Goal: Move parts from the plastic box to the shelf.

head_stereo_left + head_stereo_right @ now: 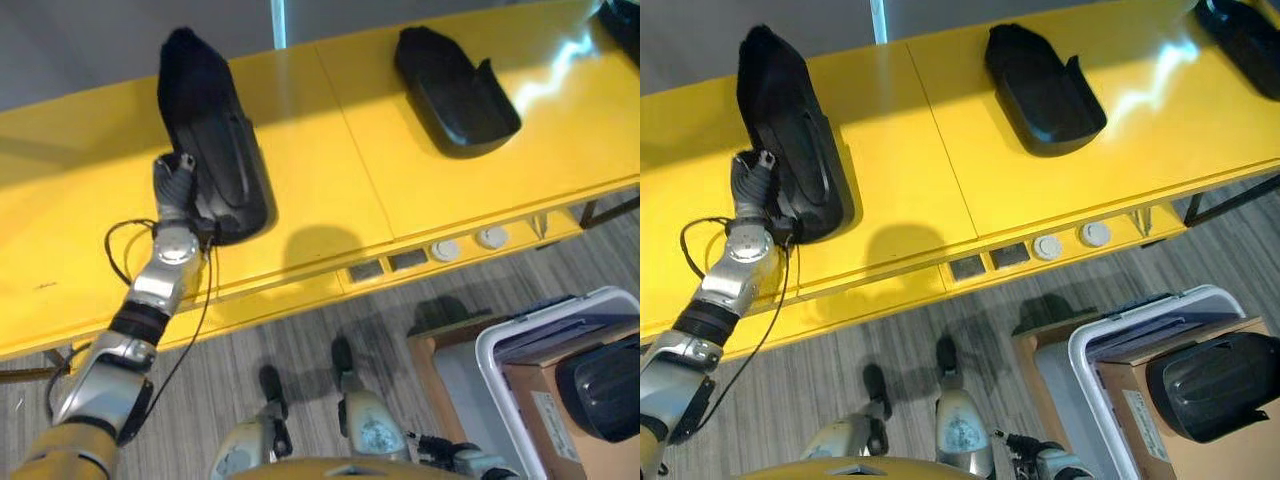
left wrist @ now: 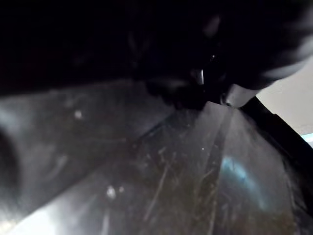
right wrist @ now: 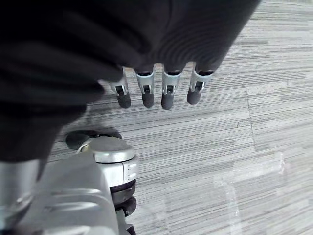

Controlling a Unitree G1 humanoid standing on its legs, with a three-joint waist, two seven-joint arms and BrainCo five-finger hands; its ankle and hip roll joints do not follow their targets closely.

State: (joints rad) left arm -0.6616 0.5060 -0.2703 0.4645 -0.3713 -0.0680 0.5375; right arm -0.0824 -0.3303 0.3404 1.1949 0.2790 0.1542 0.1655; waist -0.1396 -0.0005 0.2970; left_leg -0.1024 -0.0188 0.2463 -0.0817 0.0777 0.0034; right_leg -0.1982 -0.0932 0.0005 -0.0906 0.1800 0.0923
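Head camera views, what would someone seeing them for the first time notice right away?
The long yellow shelf running across the view, with black moulded parts on it. The left robot hand rests against the near end of the long black part, while a second black part lies further right. Lower right, a white plastic box on the floor holds another black part.

- The shelf (image 1: 330, 190) was bright yellow.
- The parts on the shelf, one on the left (image 1: 215, 140) and one further right (image 1: 455, 90), were glossy black.
- The plastic box (image 1: 1110, 350) had a white rim.
- The floor (image 3: 244, 147) was grey with fine stripes.
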